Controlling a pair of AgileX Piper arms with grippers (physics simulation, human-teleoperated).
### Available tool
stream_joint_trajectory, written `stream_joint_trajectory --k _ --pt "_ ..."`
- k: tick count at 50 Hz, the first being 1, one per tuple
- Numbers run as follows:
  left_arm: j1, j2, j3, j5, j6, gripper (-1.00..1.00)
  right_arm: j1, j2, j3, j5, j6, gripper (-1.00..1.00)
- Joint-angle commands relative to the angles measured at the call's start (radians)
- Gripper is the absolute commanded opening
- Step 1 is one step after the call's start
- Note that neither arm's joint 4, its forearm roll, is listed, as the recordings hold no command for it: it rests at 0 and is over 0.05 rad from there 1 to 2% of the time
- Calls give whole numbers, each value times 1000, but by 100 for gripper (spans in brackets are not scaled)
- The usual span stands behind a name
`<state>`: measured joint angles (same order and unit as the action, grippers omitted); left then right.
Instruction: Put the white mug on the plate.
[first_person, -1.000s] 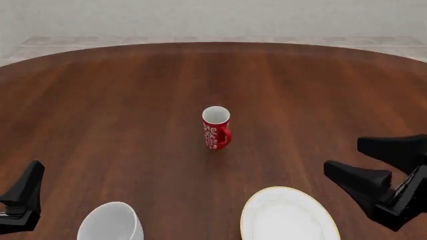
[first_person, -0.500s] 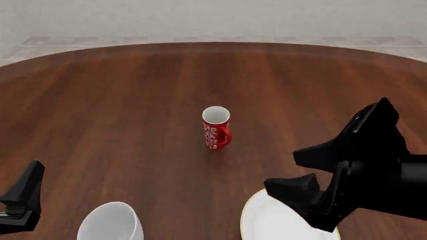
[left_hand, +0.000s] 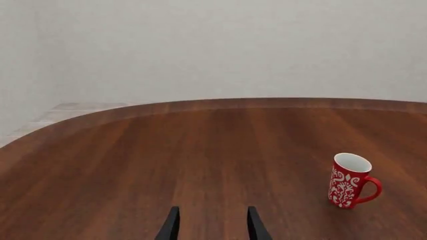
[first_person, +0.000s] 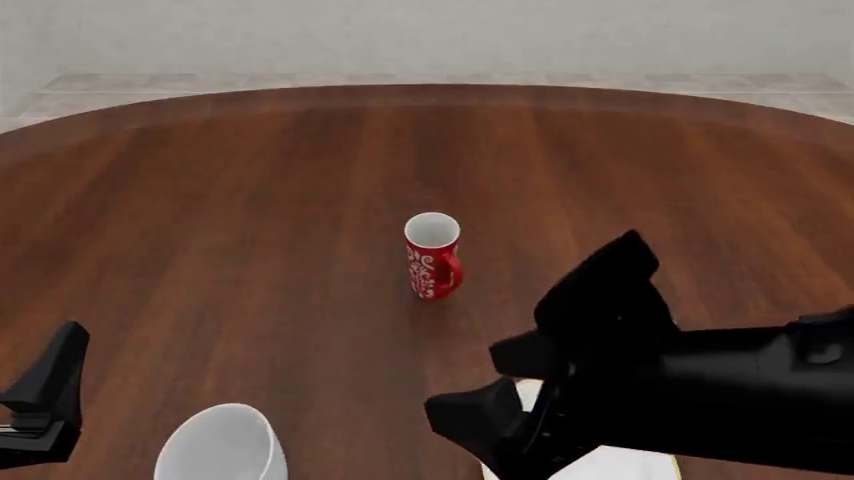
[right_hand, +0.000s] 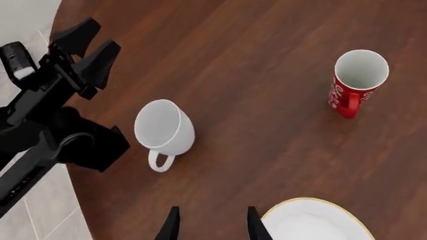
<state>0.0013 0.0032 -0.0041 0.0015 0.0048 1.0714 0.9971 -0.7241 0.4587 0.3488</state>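
The white mug (first_person: 220, 447) stands upright at the table's near left edge; the right wrist view shows its wide mouth (right_hand: 163, 127) and its handle (right_hand: 159, 161). Most of the plate (first_person: 630, 466) is hidden under my right arm; its gold-rimmed edge (right_hand: 317, 220) shows in the right wrist view. My right gripper (first_person: 467, 384) hangs open and empty above the plate's left side, to the right of the white mug, with fingertips (right_hand: 172, 226) spread. At the far left, beside the white mug, my left gripper (first_person: 51, 392) is open and empty, its fingertips (left_hand: 171, 226) apart.
A small red mug (first_person: 433, 256) with white patterns stands upright mid-table, also visible as the red mug (left_hand: 349, 181) and the red mug (right_hand: 357, 80). The left arm (right_hand: 50, 125) lies along the table's edge (right_hand: 63, 150) beside the white mug.
My right arm has swung left from the right edge, over the plate, toward the white mug, and now covers most of the plate. The left arm and both mugs have not moved.
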Motion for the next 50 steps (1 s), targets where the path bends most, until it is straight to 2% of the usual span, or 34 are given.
stream_joint_trajectory --k 1,22,50 --pt "0 0 0 0 0 100 70 80 7 -68 71 100" --pt "0 0 -1 1 0 100 143 192 4 -157 134 100" --pt "0 0 -2 1 0 100 195 304 3 -273 176 100"
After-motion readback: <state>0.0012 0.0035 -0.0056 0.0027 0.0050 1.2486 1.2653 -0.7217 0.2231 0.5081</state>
